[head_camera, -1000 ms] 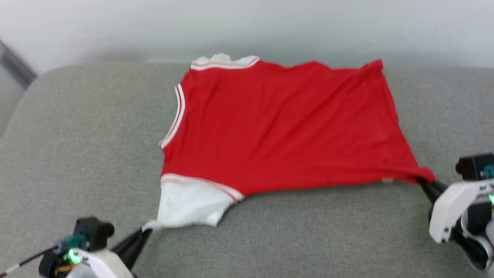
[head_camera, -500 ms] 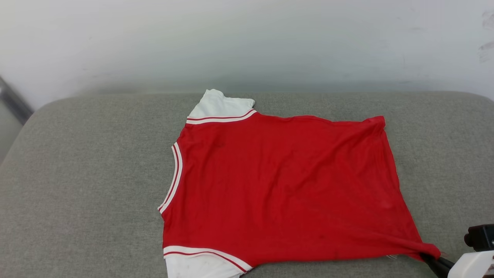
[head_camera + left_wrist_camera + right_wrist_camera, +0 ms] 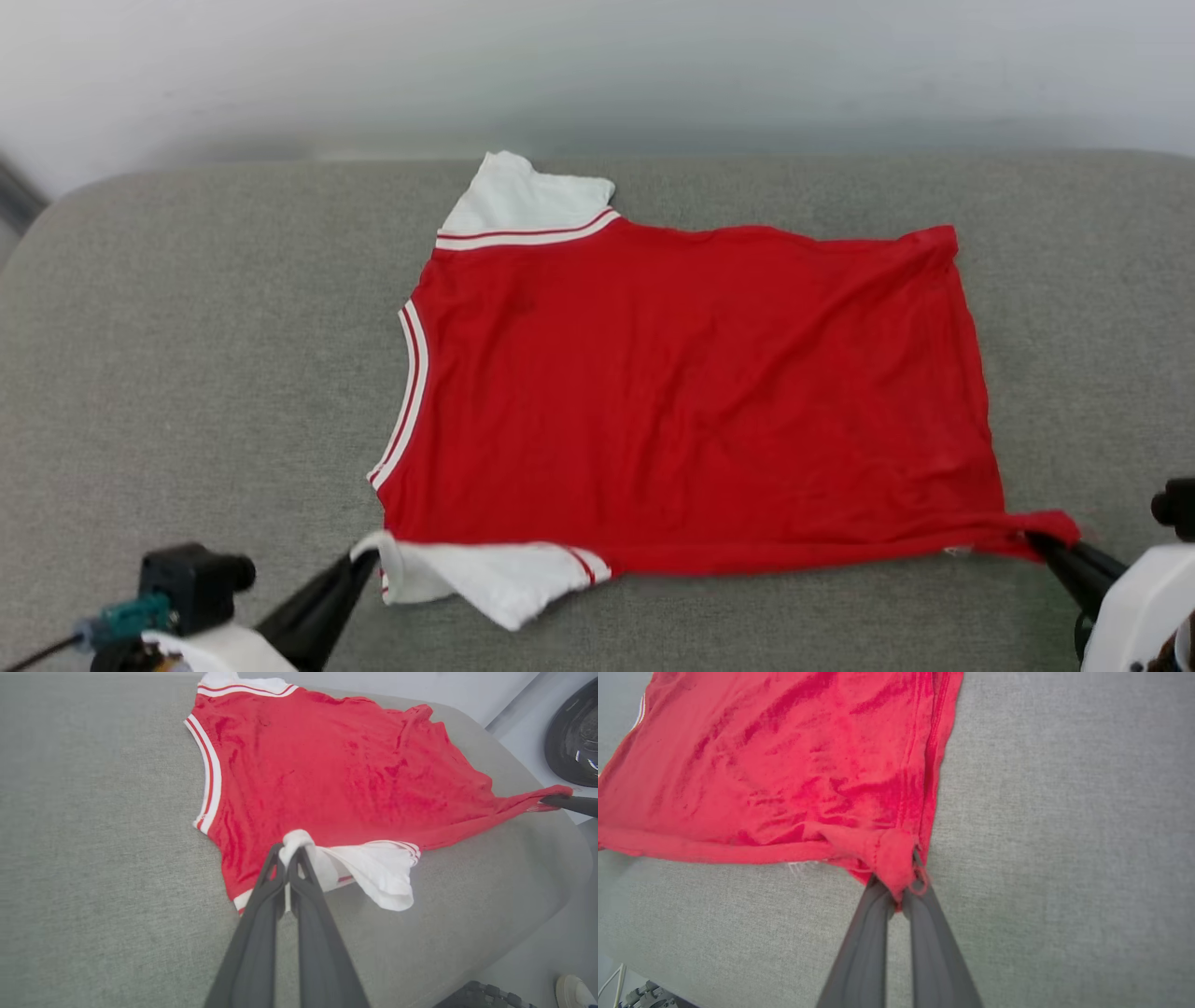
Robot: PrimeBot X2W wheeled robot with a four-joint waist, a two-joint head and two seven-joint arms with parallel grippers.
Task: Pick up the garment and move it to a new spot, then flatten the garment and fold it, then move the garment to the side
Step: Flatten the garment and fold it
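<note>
On the grey cushion (image 3: 187, 373) the garment (image 3: 691, 392) is in the folding step, left pincer (image 3: 362, 563) clenched on its sleeve (image 3: 485, 579), right pincer (image 3: 1034, 541) clenched on its hem corner (image 3: 889, 858); next, I think, comes carrying both over the body.

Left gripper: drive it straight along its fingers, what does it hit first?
The left gripper is shut on the white sleeve of the garment, so it pushes that sleeve first, then likely the red cloth beyond, flat on the grey cushion. Height over the cloth is unclear.

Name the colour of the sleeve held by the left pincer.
White sleeve, red-striped trim; left wrist view shows it best.
</note>
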